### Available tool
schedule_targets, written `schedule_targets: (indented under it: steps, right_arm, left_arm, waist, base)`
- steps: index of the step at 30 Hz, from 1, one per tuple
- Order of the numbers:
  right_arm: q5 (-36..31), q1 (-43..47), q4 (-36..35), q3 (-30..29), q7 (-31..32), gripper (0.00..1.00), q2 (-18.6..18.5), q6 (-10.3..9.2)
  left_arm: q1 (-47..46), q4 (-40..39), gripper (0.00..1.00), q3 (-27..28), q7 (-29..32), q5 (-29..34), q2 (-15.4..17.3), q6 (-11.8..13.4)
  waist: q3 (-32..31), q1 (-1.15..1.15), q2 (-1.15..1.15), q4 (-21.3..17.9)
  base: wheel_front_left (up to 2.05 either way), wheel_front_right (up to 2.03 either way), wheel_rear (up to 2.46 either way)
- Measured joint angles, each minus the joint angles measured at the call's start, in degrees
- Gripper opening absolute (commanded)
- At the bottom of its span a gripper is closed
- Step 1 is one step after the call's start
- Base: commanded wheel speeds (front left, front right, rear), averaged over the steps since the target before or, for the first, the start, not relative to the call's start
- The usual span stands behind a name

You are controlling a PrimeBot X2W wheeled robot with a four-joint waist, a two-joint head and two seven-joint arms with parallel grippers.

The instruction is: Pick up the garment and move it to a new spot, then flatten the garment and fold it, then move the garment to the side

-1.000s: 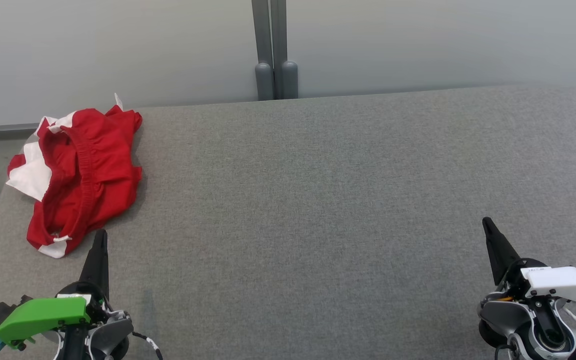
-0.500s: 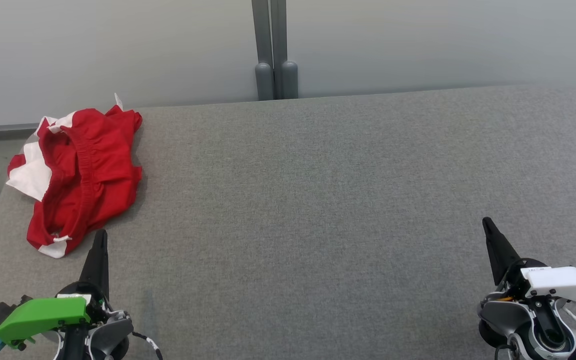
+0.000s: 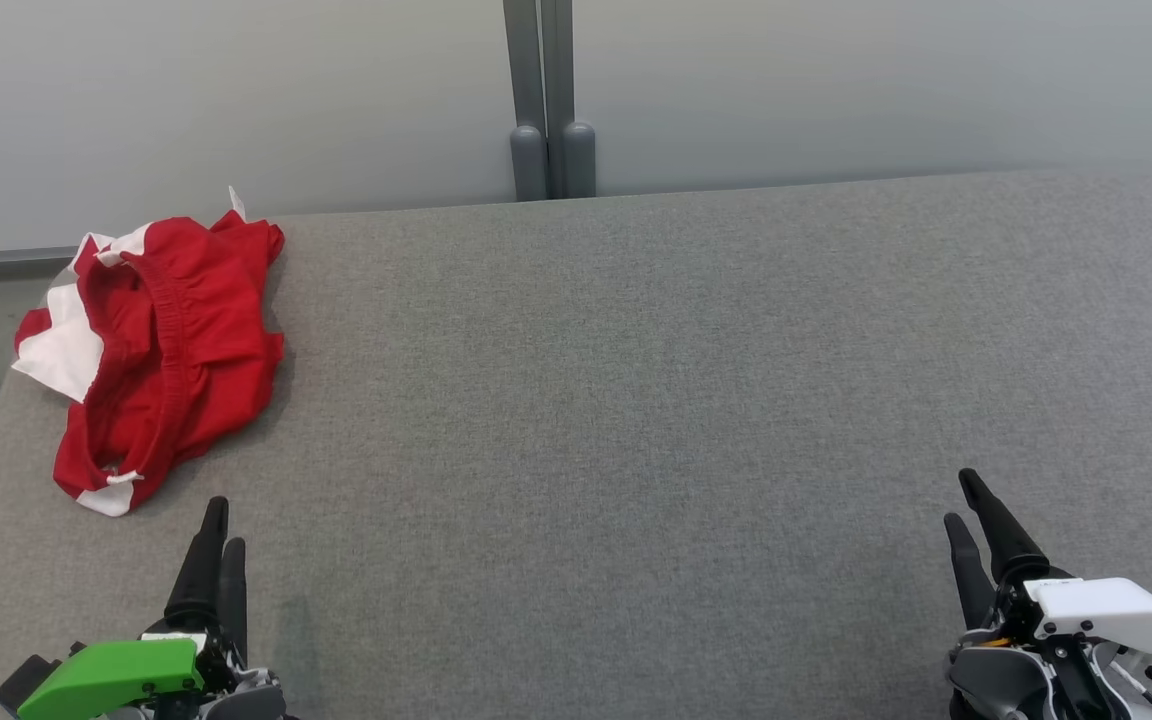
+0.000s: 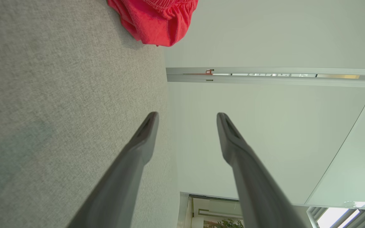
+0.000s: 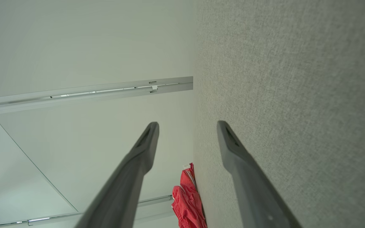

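Crumpled red-and-white garment [image 3: 166, 340] at far left of grey table [image 3: 636, 400], left gripper [image 3: 226, 522] near it, right gripper [image 3: 959, 497] well apart

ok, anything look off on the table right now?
Only the red-and-white garment: it lies bunched in a crumpled heap at the table's far left corner, and its white part seems to lap over the left edge. Nothing looks spilled or damaged.

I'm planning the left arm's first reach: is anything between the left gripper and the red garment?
Nothing visible. The left gripper, open, sits near the garment but apart from it, with bare grey table between them. The garment lies crumpled at the table's far left corner.
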Motion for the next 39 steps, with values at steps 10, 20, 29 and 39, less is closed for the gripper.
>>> schedule_targets:
  steps: [10, 20, 29, 39]
  right_arm:
    - [-2.0, 0.2, -0.9, 2.0, -2.8, 1.00, 0.0, -0.07]
    - [-9.2, 0.2, -3.8, 3.3, -5.5, 1.00, -0.1, -0.07]
    - [-18.6, 0.5, -6.6, 4.1, -7.6, 1.00, -0.1, -0.07]
    - [-31.0, 0.6, -9.7, 5.5, -9.7, 1.00, -0.2, -0.07]
  left_arm:
    - [0.2, -1.7, 1.00, -2.0, -3.0, 2.2, 0.0, 0.0]
    - [0.4, -5.0, 1.00, -3.5, -5.7, 10.6, 0.0, 1.3]
    - [0.4, -7.8, 1.00, -5.0, -7.7, 19.8, 0.1, 3.0]
    - [0.8, -9.4, 1.00, -6.9, -9.8, 31.8, 0.1, 4.2]
  waist:
    - [0.0, 0.00, 0.00, 0.0]
    - [0.1, 0.00, 0.00, 0.0]
    - [0.2, 0.00, 0.00, 0.0]
    - [0.3, 0.00, 0.00, 0.1]
  base:
    - [0.00, 0.00, 0.00]
    - [0.00, 0.00, 0.00]
    - [0.00, 0.00, 0.00]
    - [0.00, 0.00, 0.00]
